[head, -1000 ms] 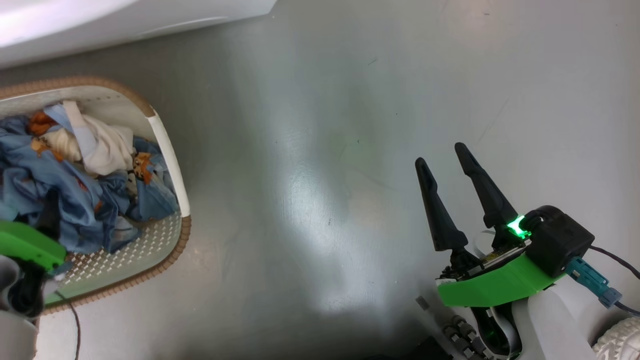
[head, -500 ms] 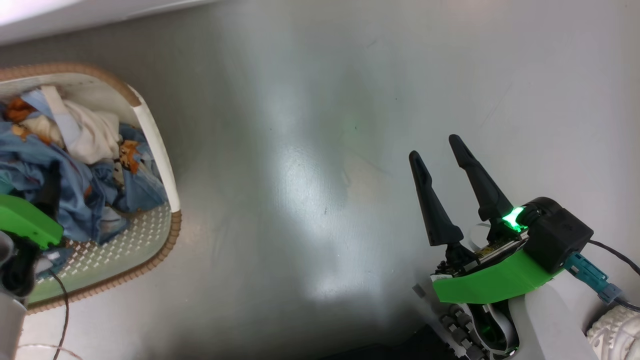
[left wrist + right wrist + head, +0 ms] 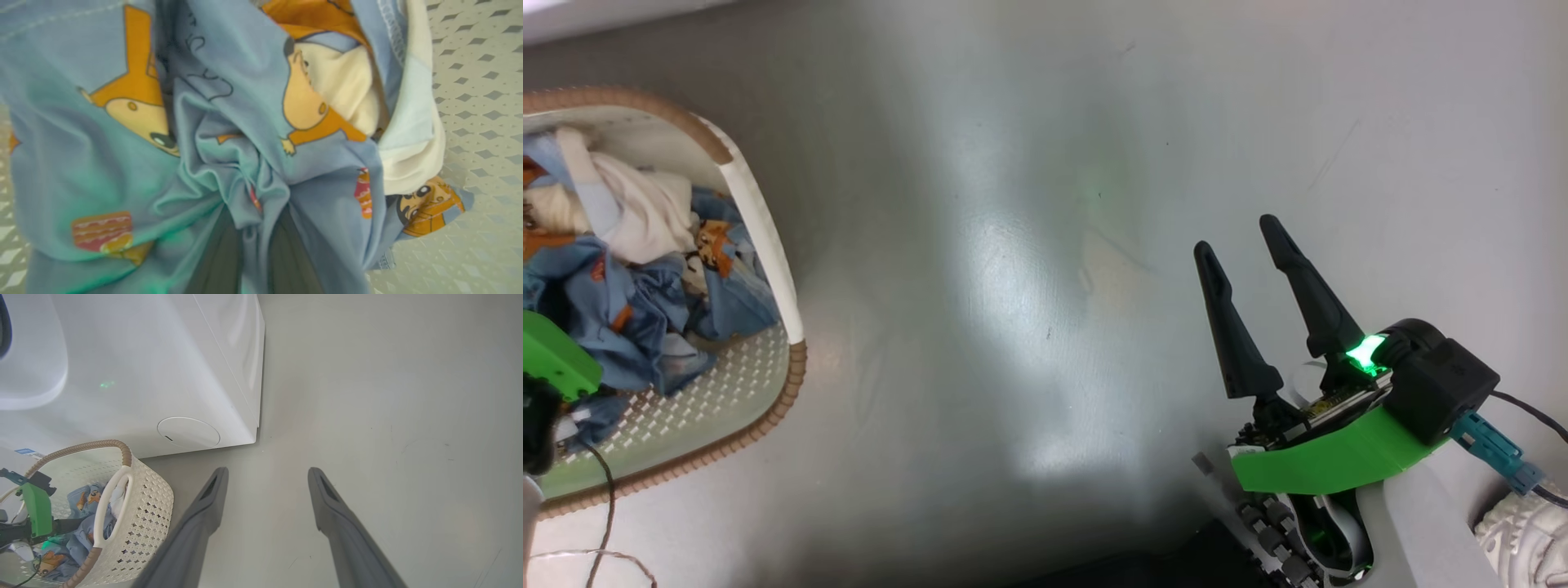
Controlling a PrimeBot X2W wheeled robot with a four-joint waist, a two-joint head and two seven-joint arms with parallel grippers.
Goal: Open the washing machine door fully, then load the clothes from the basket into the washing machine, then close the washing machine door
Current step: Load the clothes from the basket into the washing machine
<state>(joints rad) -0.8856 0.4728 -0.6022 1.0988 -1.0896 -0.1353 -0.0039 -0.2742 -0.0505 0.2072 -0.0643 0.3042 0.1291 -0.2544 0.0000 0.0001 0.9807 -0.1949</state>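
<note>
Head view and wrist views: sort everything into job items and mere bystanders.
Job: clothes, pinched in the left tool; basket; washing machine; right tool, open and empty.
Bystanders: grey floor; thin cable by the basket; round flap low on the machine.

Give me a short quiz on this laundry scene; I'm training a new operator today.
1. True or false: the left tool grips the blue cartoon-print clothes.
2. The right tool is: A) shut on a cloth, B) open above the floor, C) inside the drum.
3. Fill in: the clothes lie in a cream perforated ___ in front of the washing machine.
Key: 1 true; 2 B; 3 basket.
</note>
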